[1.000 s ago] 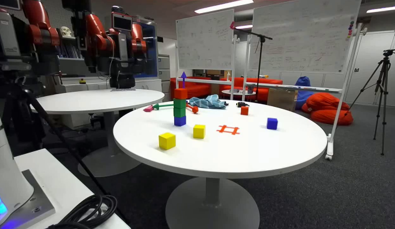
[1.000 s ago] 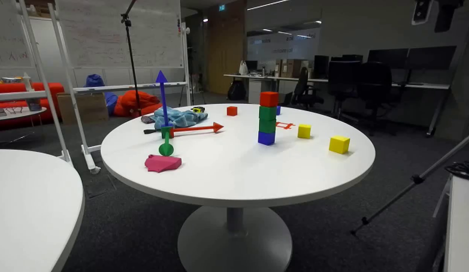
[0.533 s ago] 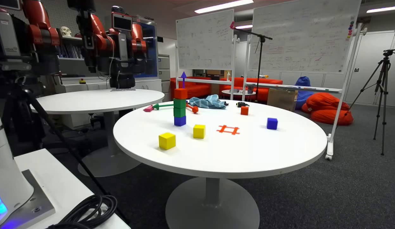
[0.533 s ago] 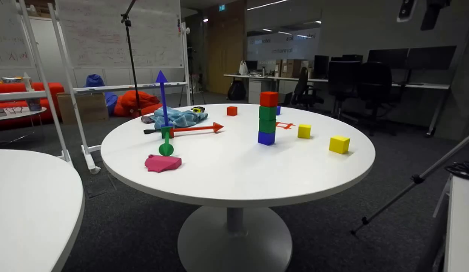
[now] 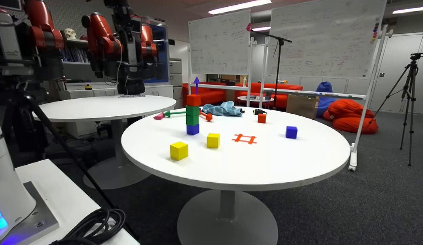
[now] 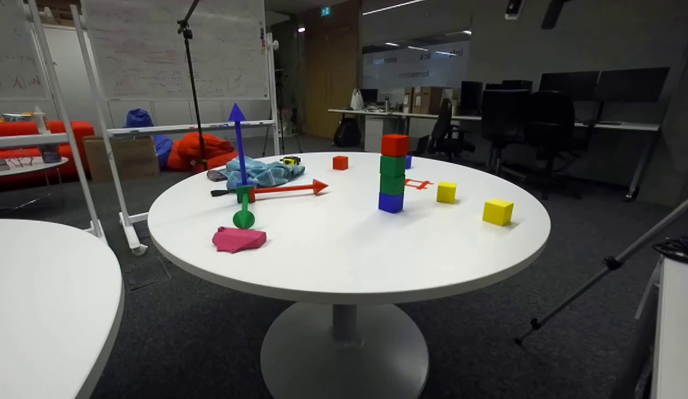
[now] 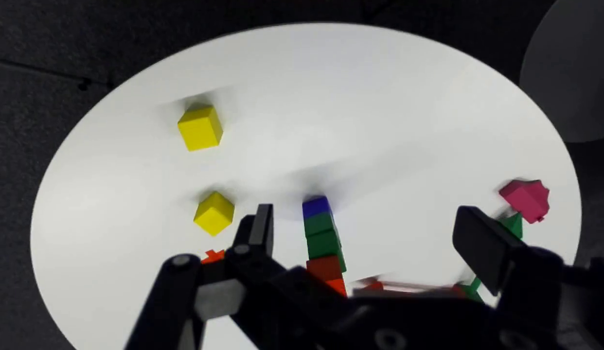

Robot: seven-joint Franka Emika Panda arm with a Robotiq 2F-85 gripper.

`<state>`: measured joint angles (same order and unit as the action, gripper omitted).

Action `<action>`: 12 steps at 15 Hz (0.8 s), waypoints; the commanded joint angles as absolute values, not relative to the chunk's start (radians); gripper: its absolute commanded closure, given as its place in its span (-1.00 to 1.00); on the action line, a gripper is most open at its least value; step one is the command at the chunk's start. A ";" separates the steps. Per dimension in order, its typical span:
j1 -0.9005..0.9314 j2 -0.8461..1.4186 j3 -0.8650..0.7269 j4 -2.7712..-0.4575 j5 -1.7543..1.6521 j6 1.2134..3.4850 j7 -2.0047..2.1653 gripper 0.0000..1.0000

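High above the round white table, my gripper (image 7: 364,210) (image 6: 533,16) stands open, its two fingers wide apart and nothing held. A tower of a blue, two green and a red block (image 5: 192,119) (image 6: 392,184) rises upright from the table, blue at the bottom. Seen in the wrist view, this tower (image 7: 323,243) appears between the fingers, nearer the left one, and the black gripper body hides part of its red top. Two yellow cubes (image 7: 200,129) (image 5: 213,140) lie apart beside it. A red cube (image 5: 262,118) and a blue cube (image 5: 291,132) sit farther off.
An orange tape mark (image 5: 244,139) is stuck on the tabletop (image 6: 333,255). A three-arrow axis model (image 6: 244,194), a pink piece (image 6: 239,239) and a blue cloth (image 6: 269,173) lie on it too. Another white table (image 5: 106,107) stands close by.
My gripper has travelled through the air, rightward in an exterior view that shows the arm base, leftward and slightly up at the top edge of the frame in the opposite picture. Blocks and table items have stayed put.
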<state>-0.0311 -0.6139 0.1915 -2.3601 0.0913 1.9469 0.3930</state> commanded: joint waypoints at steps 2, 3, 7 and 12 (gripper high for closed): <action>-0.054 -0.365 0.219 -2.153 -0.043 1.892 0.426 -1.00; -0.048 -0.325 0.215 -2.120 -0.067 1.878 0.423 -1.00; -0.018 -0.179 0.198 -1.982 -0.138 1.791 0.393 -1.00; 0.028 -0.032 0.182 -1.828 -0.221 1.705 0.303 -1.00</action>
